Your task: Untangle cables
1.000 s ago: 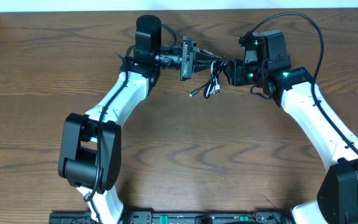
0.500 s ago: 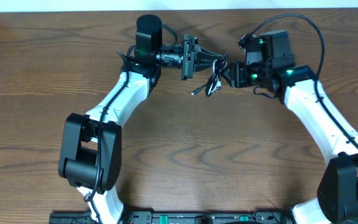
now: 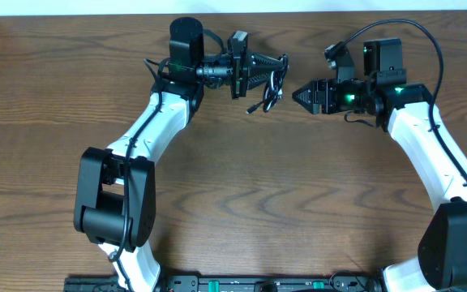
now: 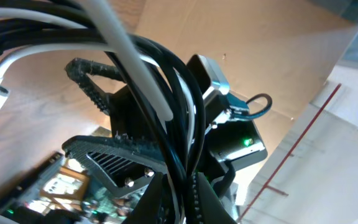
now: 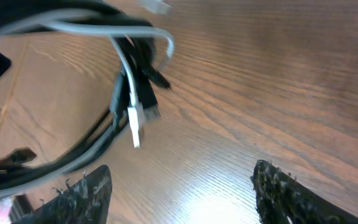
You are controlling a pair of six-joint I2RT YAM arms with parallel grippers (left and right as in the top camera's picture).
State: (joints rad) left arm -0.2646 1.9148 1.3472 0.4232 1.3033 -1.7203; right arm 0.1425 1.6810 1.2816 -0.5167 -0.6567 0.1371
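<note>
Overhead: left pincer [image 3: 283,62] clamps cables [image 3: 272,88]; right pincer [image 3: 298,93] splayed.

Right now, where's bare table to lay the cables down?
Widest bare patch: mid table, between the left arm and right arm. Also the strip outside the left arm. Crowded: the far middle, where the left gripper holds the cables and the open right gripper faces them.

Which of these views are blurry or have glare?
Overhead: sharp, evenly lit, the bundle of thin black and white cables clear. Left wrist: those cables sit so close they look soft and oversized. Right wrist: the cables are blurred, and bright glare washes out the brown wooden table near the bottom edge.
</note>
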